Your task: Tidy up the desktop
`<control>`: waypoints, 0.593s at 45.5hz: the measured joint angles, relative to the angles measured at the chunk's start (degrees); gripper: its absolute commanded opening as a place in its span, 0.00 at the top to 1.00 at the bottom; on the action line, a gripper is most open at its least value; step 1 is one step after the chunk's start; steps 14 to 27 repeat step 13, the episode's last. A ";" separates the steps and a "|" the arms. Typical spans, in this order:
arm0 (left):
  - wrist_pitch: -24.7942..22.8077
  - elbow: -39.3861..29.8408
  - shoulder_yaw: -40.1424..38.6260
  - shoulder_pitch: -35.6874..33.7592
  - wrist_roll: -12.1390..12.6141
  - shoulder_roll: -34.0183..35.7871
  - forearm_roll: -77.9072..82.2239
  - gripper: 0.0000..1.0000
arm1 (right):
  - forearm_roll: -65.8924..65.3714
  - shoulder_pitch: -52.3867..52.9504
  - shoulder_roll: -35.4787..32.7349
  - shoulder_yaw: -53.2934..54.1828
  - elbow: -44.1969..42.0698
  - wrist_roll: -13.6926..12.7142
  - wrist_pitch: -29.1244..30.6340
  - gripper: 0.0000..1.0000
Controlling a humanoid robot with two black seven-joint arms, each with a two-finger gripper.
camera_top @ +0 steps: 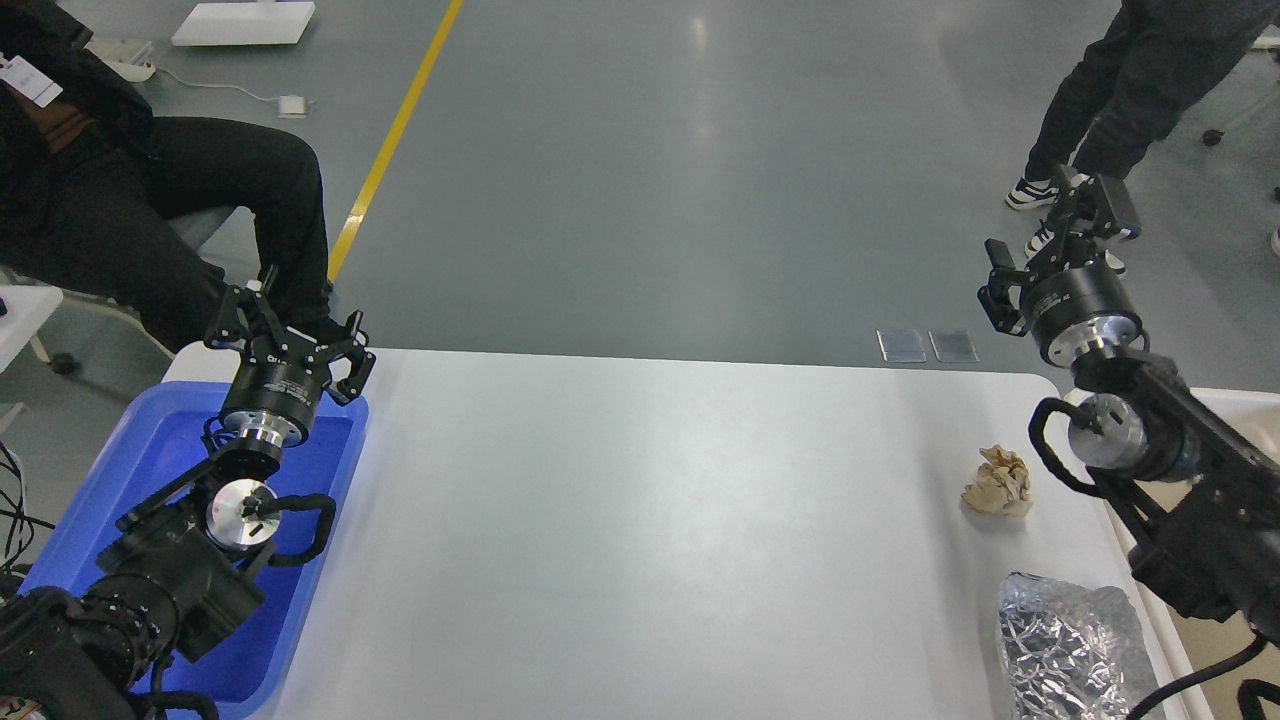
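The desktop (pixel 650 520) is a large white tabletop. A crumpled beige paper ball (pixel 998 482) lies on it near the right edge. A crinkled silver foil bag (pixel 1070 645) lies at the front right corner. My left gripper (pixel 295 325) is open and empty, held above the far end of the blue tray (pixel 150 450). My right gripper (pixel 1055 240) is open and empty, held above the table's far right corner, beyond and above the paper ball. Its arm crosses over the beige-white bin (pixel 1255 396).
The blue tray sits at the table's left edge, the beige-white bin off its right edge. A seated person (pixel 150 200) is close behind the left corner. A standing person (pixel 1130 90) is behind the right side. A yellow floor line (pixel 395 130) runs beyond the table.
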 measured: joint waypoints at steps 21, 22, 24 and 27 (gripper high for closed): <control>0.00 0.00 0.00 -0.01 0.00 0.00 0.00 0.00 | 0.13 -2.54 2.04 0.63 -2.26 0.32 1.42 0.00; 0.00 0.00 0.00 -0.01 0.00 0.00 0.00 0.00 | 0.13 -2.54 2.04 0.63 -2.26 0.32 1.42 0.00; 0.00 0.00 0.00 -0.01 0.00 0.00 0.00 0.00 | 0.13 -2.54 2.04 0.63 -2.26 0.32 1.42 0.00; 0.00 0.00 0.00 -0.01 0.00 0.00 0.00 0.00 | 0.13 -2.54 2.04 0.63 -2.26 0.32 1.42 0.00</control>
